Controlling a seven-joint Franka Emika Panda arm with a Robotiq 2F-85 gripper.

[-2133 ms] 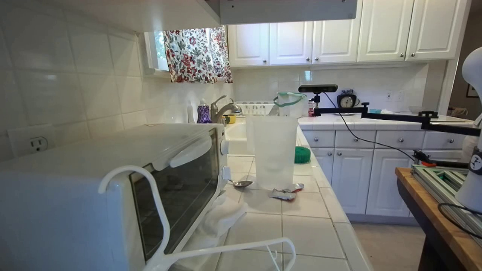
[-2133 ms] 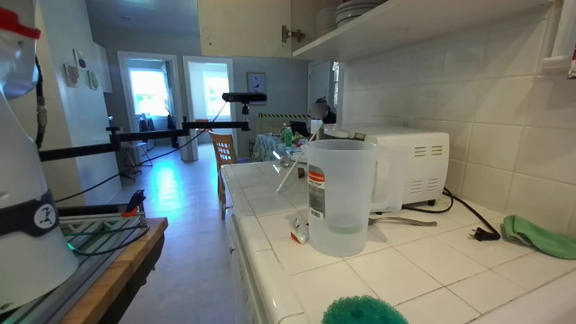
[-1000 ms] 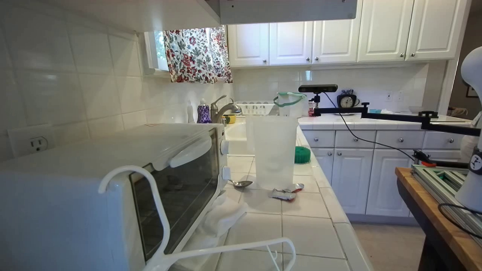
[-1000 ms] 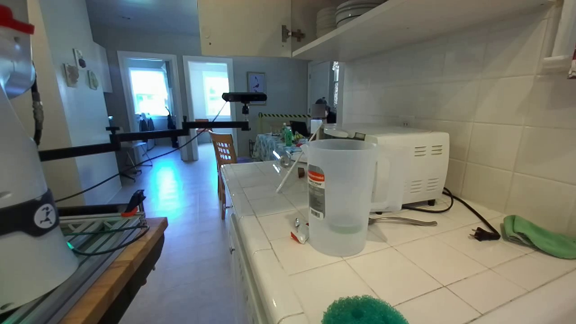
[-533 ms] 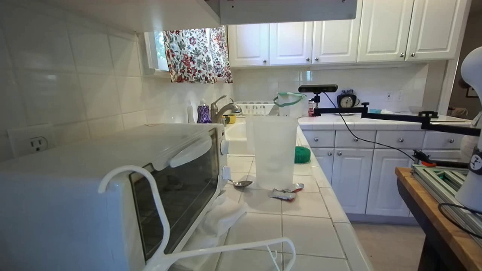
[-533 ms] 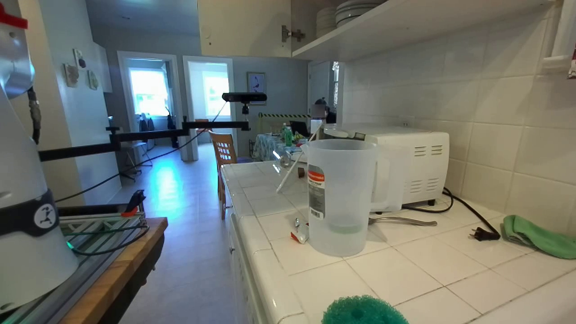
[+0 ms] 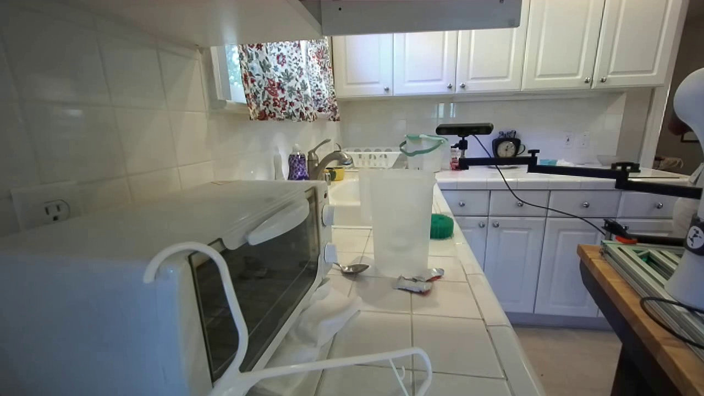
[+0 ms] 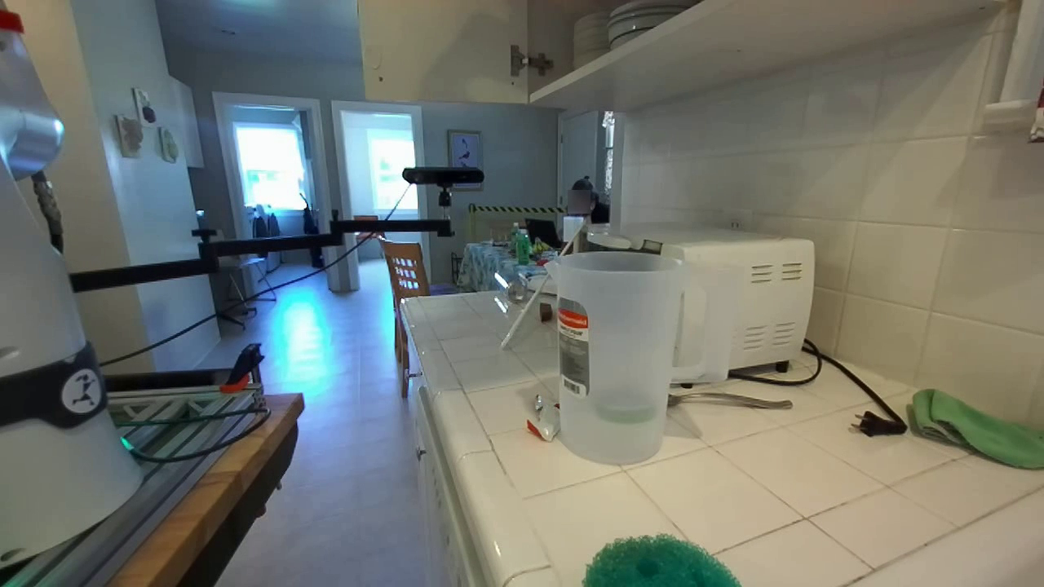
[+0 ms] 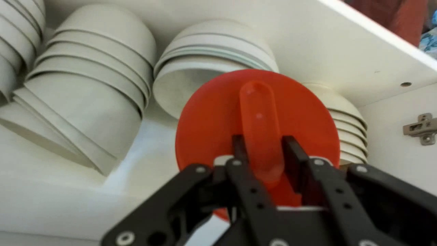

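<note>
Arm: in an exterior view, the arm [image 8: 41, 318] has just tipped. Its red band [image 8: 10, 21] has slid up and left, so only a bit peeks in at the upper left.
Shadow: a soft dark patch on the cupboard door [image 8: 457, 57], top middle, has grown.
What it means: I think the arm is moving while it carries something.
Gripper: in the wrist view, the gripper [image 9: 264, 147] pinches a handle [image 9: 259, 116] from both sides.
Red lid: the handle is on a round red lid [image 9: 211, 116] in the middle of the frame. Neither exterior view shows it.
Bowls in the way: the middle bowls [image 9: 215, 44] and right bowls [image 9: 346, 126] peek out from behind the lid. I can't tell if they touch it. More bowls [image 9: 99, 51] lean at the upper left.
Hinge: a metal hinge [image 9: 423, 130] sits at the right edge.
Bench: on the bench [image 8: 710, 505], the jug [image 8: 616, 350] has stayed put, with the white oven [image 8: 771, 306] behind it and a green scrubber [image 8: 661, 562] at the bottom.
Cloth: a green cloth [image 8: 979, 428] lies at the lower right.
</note>
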